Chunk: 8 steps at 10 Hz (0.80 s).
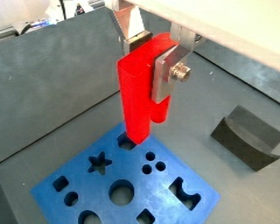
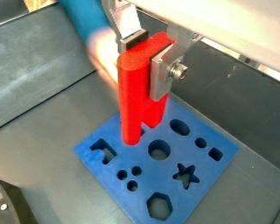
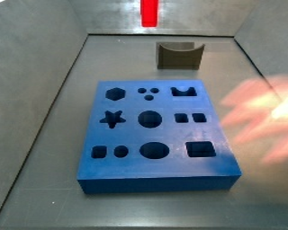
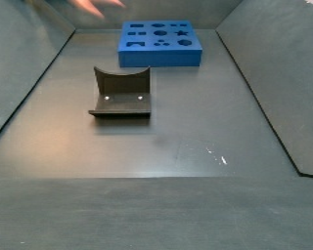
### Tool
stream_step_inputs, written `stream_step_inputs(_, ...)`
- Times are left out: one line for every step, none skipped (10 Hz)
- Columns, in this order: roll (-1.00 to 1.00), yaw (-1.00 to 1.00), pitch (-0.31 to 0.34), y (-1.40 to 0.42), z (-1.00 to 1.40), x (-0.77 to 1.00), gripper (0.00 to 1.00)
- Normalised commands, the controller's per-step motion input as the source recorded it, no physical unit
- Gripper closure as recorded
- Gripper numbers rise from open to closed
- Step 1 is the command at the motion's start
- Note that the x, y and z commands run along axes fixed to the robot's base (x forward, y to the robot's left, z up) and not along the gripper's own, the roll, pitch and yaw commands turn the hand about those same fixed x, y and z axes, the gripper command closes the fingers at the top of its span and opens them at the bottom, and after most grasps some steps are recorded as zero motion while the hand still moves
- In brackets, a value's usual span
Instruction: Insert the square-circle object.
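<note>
The red piece (image 1: pixel 140 92) hangs upright, pinched near its top by the tool (image 1: pixel 154 54), above the blue board (image 1: pixel 125 179).

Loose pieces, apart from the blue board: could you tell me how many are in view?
2. The red square-circle object is held in the jaws of the gripper above the blue board; the dark grey block sits on the floor, apart from it. None seems hidden.

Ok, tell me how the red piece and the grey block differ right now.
The square-circle object is bright red; the dark block is grey-brown. The red piece hangs upright in the gripper above the blue board; the block rests on the floor beside the board. The red piece is long and narrow; the block is squat, with a curved notch.
</note>
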Motion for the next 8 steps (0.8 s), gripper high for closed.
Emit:
stream_step_inputs(0.0, -0.67, -0.011, -0.44, -0.25, -0.1, 1.0)
stream_step_inputs(0.0, -0.99, 0.0, -0.2, -0.2, 0.0, 1.0)
stream_step_inputs(0.0, -0.99, 0.0, -0.2, -0.2, 0.0, 1.0)
stream_step_inputs(0.0, -0.99, -0.003, -0.21, -0.2, 0.0, 1.0)
stream_step_inputs(0.0, -0.99, -0.004, -0.21, -0.2, 0.0, 1.0)
stream_step_inputs(0.0, -0.99, -0.009, -0.21, -0.2, 0.0, 1.0)
stream_step_inputs(0.0, -0.95, -0.073, -0.26, -0.24, 0.0, 1.0)
stream_step_inputs(0.0, -0.93, -0.101, -0.27, -0.26, 0.0, 1.0)
